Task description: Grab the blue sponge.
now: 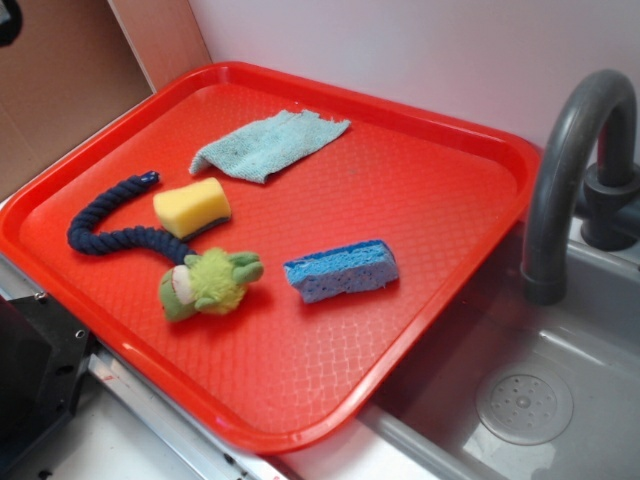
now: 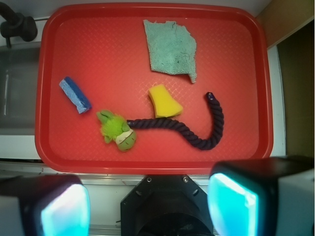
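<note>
The blue sponge (image 1: 341,270) lies flat on the red tray (image 1: 430,190), right of centre, with its darker blue layer along the far side. In the wrist view the blue sponge (image 2: 75,94) sits at the tray's left part. My gripper (image 2: 147,206) is open and empty, high above the scene and back over the tray's near edge, with its two cyan-padded fingers (image 2: 64,209) wide apart. The gripper does not show in the exterior view.
On the tray (image 2: 147,162) lie a yellow sponge (image 1: 192,207), a pale teal cloth (image 1: 268,144), a dark blue rope (image 1: 105,225) and a green plush toy (image 1: 208,283). A grey sink (image 1: 520,400) with a grey faucet (image 1: 570,170) stands to the right. The robot base (image 2: 165,206) is below the gripper.
</note>
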You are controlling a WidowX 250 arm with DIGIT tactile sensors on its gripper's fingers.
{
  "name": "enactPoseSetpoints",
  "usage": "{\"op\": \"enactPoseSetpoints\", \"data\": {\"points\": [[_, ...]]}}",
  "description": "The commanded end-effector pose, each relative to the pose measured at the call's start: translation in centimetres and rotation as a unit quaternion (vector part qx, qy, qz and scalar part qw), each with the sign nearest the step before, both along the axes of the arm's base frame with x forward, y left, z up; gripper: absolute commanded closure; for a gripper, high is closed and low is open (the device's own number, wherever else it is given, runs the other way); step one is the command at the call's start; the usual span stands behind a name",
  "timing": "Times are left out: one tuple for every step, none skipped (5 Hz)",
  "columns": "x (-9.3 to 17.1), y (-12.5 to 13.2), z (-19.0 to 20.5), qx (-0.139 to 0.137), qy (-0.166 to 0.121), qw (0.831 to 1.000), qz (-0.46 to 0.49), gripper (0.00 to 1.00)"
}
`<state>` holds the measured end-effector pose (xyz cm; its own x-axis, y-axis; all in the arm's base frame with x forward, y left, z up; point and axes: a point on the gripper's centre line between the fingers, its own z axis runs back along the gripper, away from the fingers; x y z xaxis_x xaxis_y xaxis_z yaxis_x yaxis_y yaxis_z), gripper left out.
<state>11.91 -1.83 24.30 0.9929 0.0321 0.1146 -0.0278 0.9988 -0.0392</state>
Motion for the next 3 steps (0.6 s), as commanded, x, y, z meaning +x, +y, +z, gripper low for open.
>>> {"op": "enactPoseSetpoints", "data": {"points": [[0.0, 0.0, 0.0, 0.000, 0.000, 1.000, 0.000, 0.00], [1.1, -0.2, -0.4, 0.000, -0.017, 0.999, -0.041, 0.00], [4.1, -2.7, -2.0, 0.009, -0.059, 0.985, -0.164, 0.00]]}}
